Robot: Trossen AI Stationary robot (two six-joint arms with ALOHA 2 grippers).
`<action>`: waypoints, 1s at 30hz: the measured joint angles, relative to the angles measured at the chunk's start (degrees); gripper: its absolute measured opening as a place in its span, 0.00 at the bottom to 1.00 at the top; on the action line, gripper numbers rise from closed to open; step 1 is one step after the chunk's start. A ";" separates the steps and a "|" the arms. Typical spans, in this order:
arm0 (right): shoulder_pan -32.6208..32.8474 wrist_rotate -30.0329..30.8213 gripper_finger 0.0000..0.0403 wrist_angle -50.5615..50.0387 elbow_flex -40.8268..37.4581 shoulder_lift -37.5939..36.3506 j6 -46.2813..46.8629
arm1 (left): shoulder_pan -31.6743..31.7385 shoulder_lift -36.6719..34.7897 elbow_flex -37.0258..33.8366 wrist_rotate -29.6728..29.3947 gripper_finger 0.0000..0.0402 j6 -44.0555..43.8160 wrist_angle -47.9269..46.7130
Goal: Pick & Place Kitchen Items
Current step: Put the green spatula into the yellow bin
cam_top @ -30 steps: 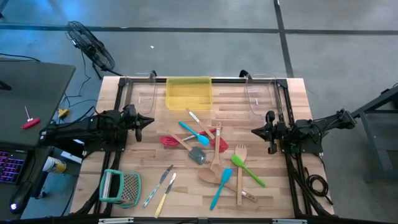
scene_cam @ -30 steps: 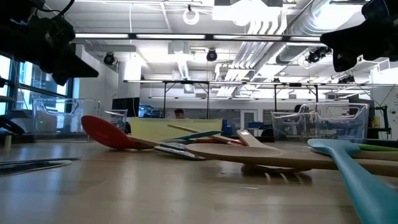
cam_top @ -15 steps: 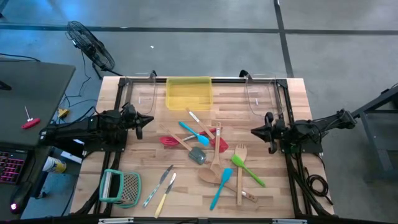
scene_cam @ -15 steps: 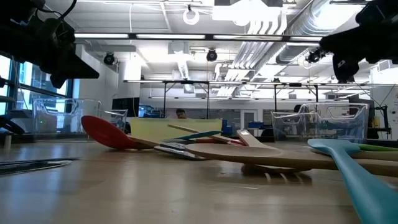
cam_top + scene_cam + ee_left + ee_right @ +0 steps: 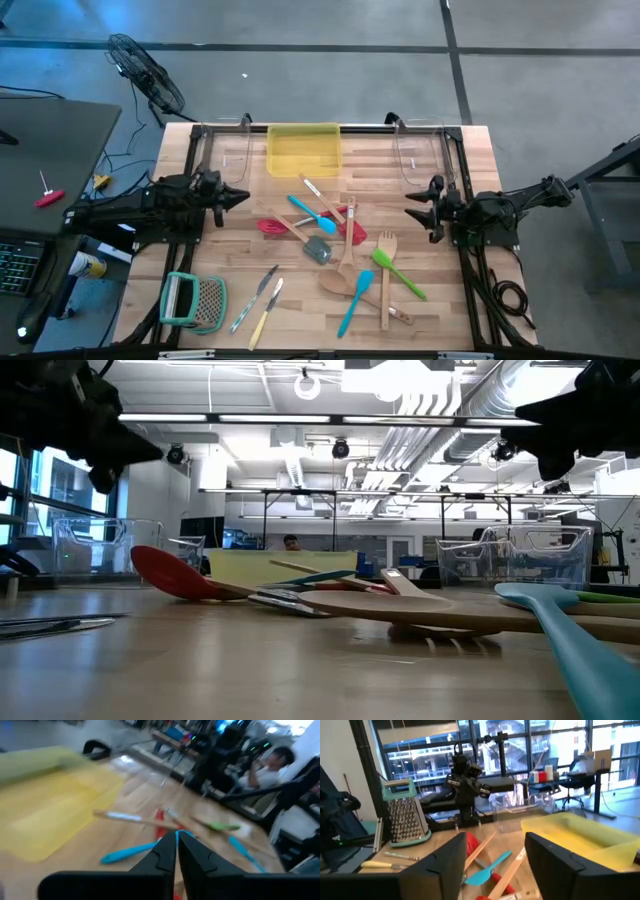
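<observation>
Overhead: scattered slim kitchen utensils [image 5: 335, 250] lie mid-table, mixed axes, between both arms; right gripper [image 5: 412, 213] nearer, empty, fingers parted; left gripper [image 5: 240, 196] closed, empty. Low: pale wooden tabletop [image 5: 200, 660], lab beyond. Wrists: yellow plastic tray [image 5: 580, 837]; seated person [image 5: 270, 767] beyond.

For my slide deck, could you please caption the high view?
Both arms wait at the table's sides, left gripper shut, right gripper open, utensils scattered below a yellow bin.
</observation>
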 joint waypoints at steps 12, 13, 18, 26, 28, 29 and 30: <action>0.00 5.28 0.58 -1.12 0.12 2.43 -0.53 | 0.00 2.52 0.00 -3.71 0.49 1.77 14.12; 0.00 5.56 0.58 -2.76 0.45 2.94 -0.38 | 0.00 2.97 0.00 -4.85 0.52 1.78 15.45; 0.04 5.77 0.58 -7.68 6.61 8.50 2.76 | 0.02 5.18 0.00 -6.35 0.58 1.84 20.97; 0.04 1.24 0.58 -20.61 20.32 22.89 7.94 | 0.00 6.75 0.00 -7.94 0.58 1.29 21.55; 0.04 -0.72 0.58 -22.53 23.59 25.99 10.09 | 0.02 6.71 0.00 -8.56 0.58 1.25 21.59; 0.04 -1.61 0.58 -23.95 25.21 27.48 11.32 | 0.02 6.71 0.00 -8.64 0.58 1.25 21.59; 0.04 -2.66 0.58 -25.62 26.75 28.94 12.52 | 0.02 6.71 0.00 -8.66 0.58 1.25 21.57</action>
